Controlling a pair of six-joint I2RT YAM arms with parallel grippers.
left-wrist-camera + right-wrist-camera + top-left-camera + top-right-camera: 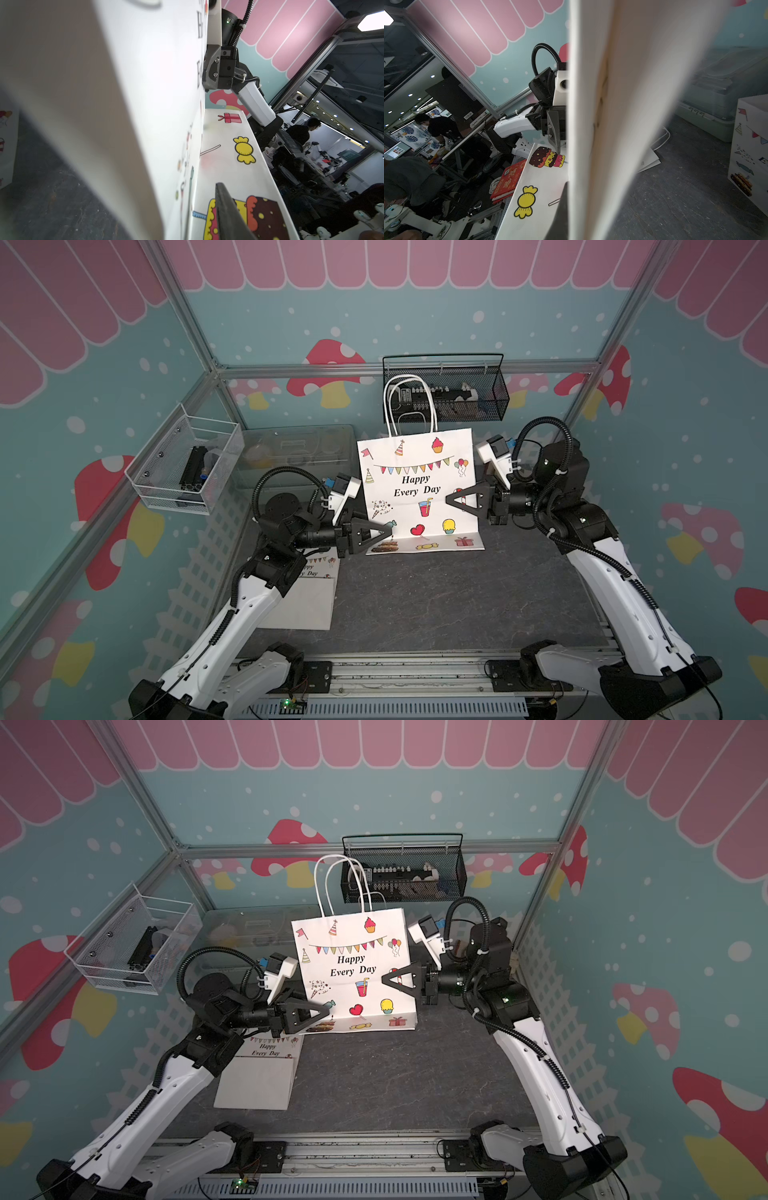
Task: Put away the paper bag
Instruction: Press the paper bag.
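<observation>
Dark grey stone-patterned table mat (436, 605) carries the work. A white paper gift bag printed with party drawings and "Happy Every Day" (415, 472) is held upright in the air above the mat. Its broad printed face is to the front and its long axis is vertical. Its bottom panel (436, 545) is folded out forward and is well above the mat. A second white printed paper bag, flattened (303, 601), lies front-left on the mat, partly under the left arm and apart from the held one. The held bag is between the two tools. The right gripper (449, 499) comes in from the right at about mid-height with its jaws pressed together. The right wrist view shows the bag's side edge running along a dark finger (560, 214), so I read it as pinching that right edge. The left gripper (386, 531) is low, at the bag's lower left corner just above the folded-out panel. The left wrist view shows one dark finger (228, 212) in front of the face, over the cake drawing. The other is hidden by the bag's side, so I cannot tell whether this tool is spread or clamped. Judgement: the coming move turns on the tall bag being flanked high on the right and low on the left. The flattened bag, the likely resting place, lies on the left arm's side, so the held bag probably has to tip flat and travel leftward.
</observation>
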